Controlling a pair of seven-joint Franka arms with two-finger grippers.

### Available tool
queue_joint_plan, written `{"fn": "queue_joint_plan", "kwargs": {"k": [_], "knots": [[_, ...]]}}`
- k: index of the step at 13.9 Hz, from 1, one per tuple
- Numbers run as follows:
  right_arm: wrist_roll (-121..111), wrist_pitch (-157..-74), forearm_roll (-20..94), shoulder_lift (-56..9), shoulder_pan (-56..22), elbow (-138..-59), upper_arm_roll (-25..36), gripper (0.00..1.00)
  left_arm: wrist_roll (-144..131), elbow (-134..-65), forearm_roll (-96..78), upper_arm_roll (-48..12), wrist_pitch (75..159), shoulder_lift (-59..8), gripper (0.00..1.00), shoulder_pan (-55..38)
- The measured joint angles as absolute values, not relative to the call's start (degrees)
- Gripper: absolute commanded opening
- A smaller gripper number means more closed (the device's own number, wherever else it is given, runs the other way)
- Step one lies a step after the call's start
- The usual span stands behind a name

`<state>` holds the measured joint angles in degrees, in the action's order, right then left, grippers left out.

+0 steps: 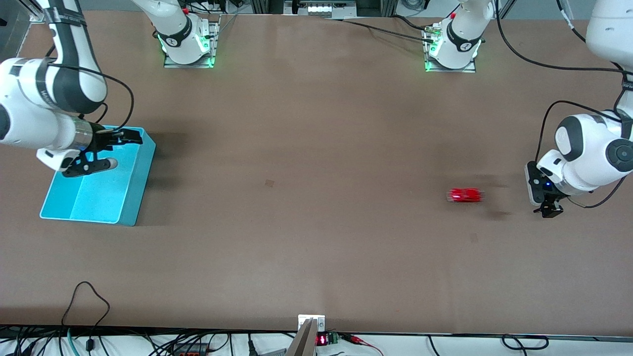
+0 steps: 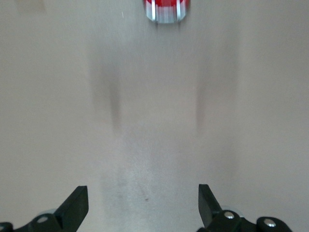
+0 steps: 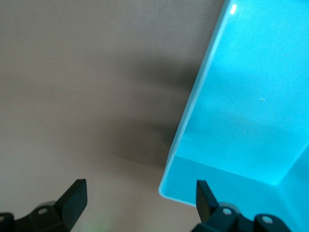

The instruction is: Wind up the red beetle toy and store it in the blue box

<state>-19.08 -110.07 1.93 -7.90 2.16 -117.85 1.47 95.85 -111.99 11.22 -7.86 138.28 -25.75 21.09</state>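
Observation:
The red beetle toy (image 1: pixel 465 195) stands on the brown table toward the left arm's end and looks smeared. It also shows in the left wrist view (image 2: pixel 165 9), apart from the fingers. My left gripper (image 1: pixel 550 211) is open and empty, low over the table beside the toy, toward the table's end; its fingertips (image 2: pixel 77 203) are wide apart. The blue box (image 1: pixel 138 193) sits at the right arm's end with its top open and nothing visible inside. My right gripper (image 1: pixel 116 151) is open and empty over the box's corner (image 3: pixel 193 121).
The arm bases (image 1: pixel 188 42) stand along the table edge farthest from the front camera. Cables and a metal bracket (image 1: pixel 311 324) line the nearest edge. A small dark mark (image 1: pixel 269 183) is on the table's middle.

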Motion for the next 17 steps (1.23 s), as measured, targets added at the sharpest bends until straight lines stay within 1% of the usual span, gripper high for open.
{"fn": "queue_joint_plan", "kwargs": {"k": [3,6,8,12,14,17], "knots": [[-29.3,-119.1,1.8,-6.8,2.2,-124.0,1.5,1.00,92.3,-111.4,11.2,-9.9,131.5,-20.7,1.00,21.1],[-38.1,-125.4,-1.3,-7.0,2.1,-127.5,1.5,1.00,83.8,-108.9,11.2,-12.6,121.1,-17.3,1.00,21.1],[-39.7,-126.7,-3.2,-7.7,2.1,-127.5,1.5,1.00,77.4,-105.4,11.2,-14.2,113.5,-16.2,1.00,21.1],[-43.0,-127.5,-3.5,-9.6,1.9,-126.5,1.5,1.00,64.5,-93.9,9.7,-17.9,97.1,-15.3,1.00,21.1],[-43.3,-127.6,-3.5,-9.7,1.1,-126.1,1.4,1.00,60.2,-91.5,9.0,-19.3,94.7,-14.9,1.00,21.0],[-43.4,-127.6,-3.5,-9.7,-0.6,-125.2,1.3,1.00,58.8,-91.1,7.8,-19.8,94.1,-14.8,1.00,21.0]]}}
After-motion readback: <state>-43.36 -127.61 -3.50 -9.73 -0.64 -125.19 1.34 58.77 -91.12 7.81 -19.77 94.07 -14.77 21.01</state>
